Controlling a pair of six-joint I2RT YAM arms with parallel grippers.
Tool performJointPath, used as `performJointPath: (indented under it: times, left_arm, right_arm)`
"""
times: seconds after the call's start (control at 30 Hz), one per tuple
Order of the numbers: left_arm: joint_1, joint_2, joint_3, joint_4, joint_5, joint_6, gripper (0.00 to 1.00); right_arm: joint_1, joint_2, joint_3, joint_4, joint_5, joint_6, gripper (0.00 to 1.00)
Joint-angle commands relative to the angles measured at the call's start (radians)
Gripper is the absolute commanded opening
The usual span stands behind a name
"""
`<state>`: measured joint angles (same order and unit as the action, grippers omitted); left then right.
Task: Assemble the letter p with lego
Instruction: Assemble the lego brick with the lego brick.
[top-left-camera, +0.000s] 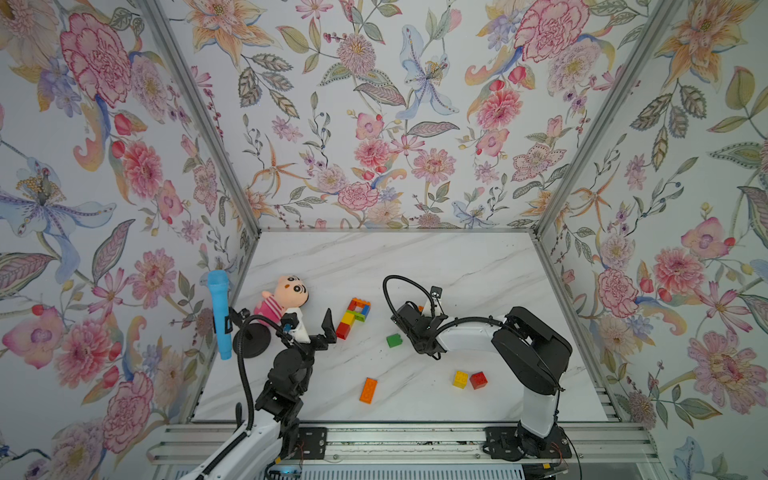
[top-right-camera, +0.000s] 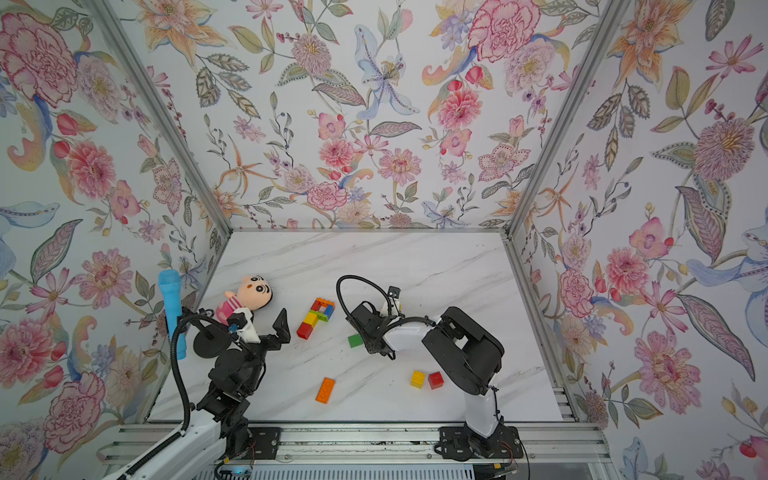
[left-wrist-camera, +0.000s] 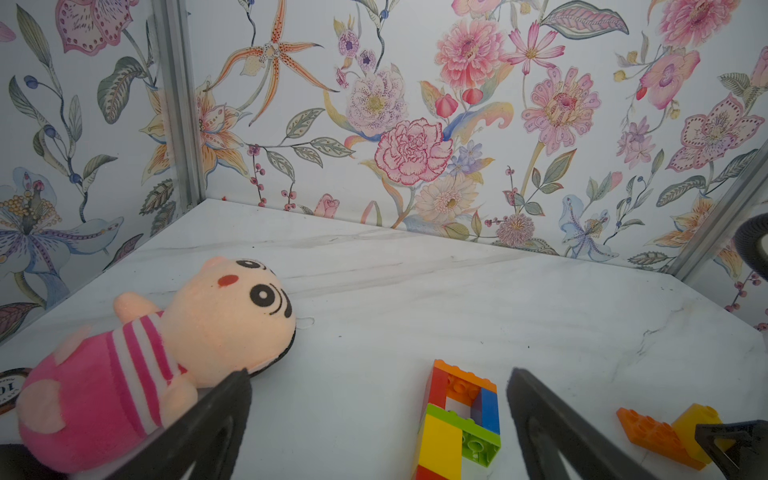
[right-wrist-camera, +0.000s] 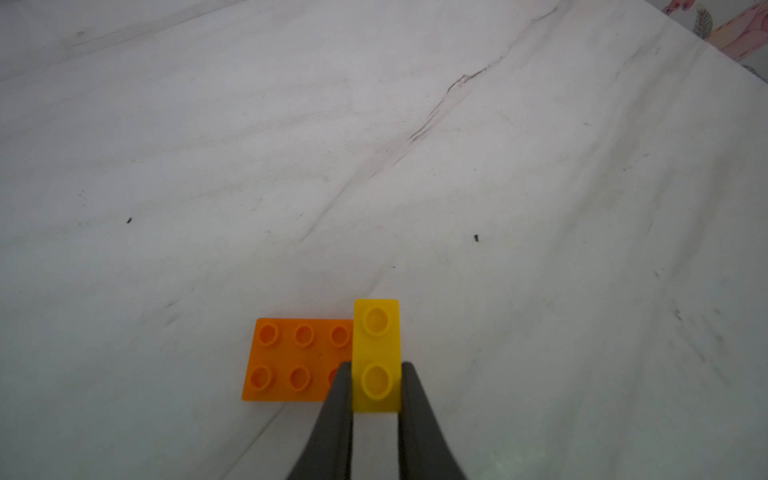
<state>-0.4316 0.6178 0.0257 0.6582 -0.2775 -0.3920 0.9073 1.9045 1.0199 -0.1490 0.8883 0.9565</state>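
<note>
My right tool (right-wrist-camera: 377, 366) is pinched narrow on a small yellow brick (right-wrist-camera: 376, 332), one finger on each side, its two visible studs facing the wrist camera. An orange brick (right-wrist-camera: 297, 359) lies flat on the desk (right-wrist-camera: 415, 145), right against the yellow one. I cannot tell whether the yellow one rests on the desk or hangs just clear of it. In both top views my wrist covers this tool, which sits near the middle of the desk.

My left tool (top-left-camera: 331, 328) stands wide and holds nothing. Its fingers (left-wrist-camera: 232, 399) frame the view from that wrist.

Just beside its tips lies the brick letter (top-left-camera: 354, 316), flat on the desk, between my two tools and a little left of the middle. An orange piece runs across its top, red and blue form the sides of the loop, and green closes it underneath. Yellow and red run down as the stem. Its red foot is nearest my left tool, but they do not touch.

A green brick (top-left-camera: 394, 340) sits alone between the letter and my right arm. Toward the front edge lies a second orange brick (top-left-camera: 368, 390). Further right along that edge, a loose yellow brick (top-left-camera: 460, 379) and a red brick (top-left-camera: 478, 380) sit just beside each other.

A pink doll (top-left-camera: 286, 297) lies near the left edge, behind my left arm. A blue microphone (top-left-camera: 220, 313) stands on its black stand (top-left-camera: 251, 343) at that edge.
</note>
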Motion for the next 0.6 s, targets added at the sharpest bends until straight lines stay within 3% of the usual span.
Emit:
performJointPath:
  times: [0.0, 0.13, 0.3, 0.57]
  left_arm:
    - [0.009, 0.001, -0.011, 0.021, -0.028, 0.015, 0.99]
    - [0.009, -0.002, -0.014, 0.021, -0.034, 0.018, 0.99]
    - [0.009, 0.003, -0.015, 0.025, -0.040, 0.021, 0.99]
    - [0.011, -0.002, -0.018, 0.025, -0.052, 0.027, 0.99]
  right_arm:
    - [-0.014, 0.017, -0.056, -0.103, -0.123, -0.035, 0.00]
    - [-0.015, -0.021, -0.103, -0.043, -0.098, -0.086, 0.00]
    - [-0.063, -0.058, -0.190, 0.186, -0.244, -0.274, 0.00]
    - [-0.084, -0.078, -0.224, 0.266, -0.321, -0.403, 0.00]
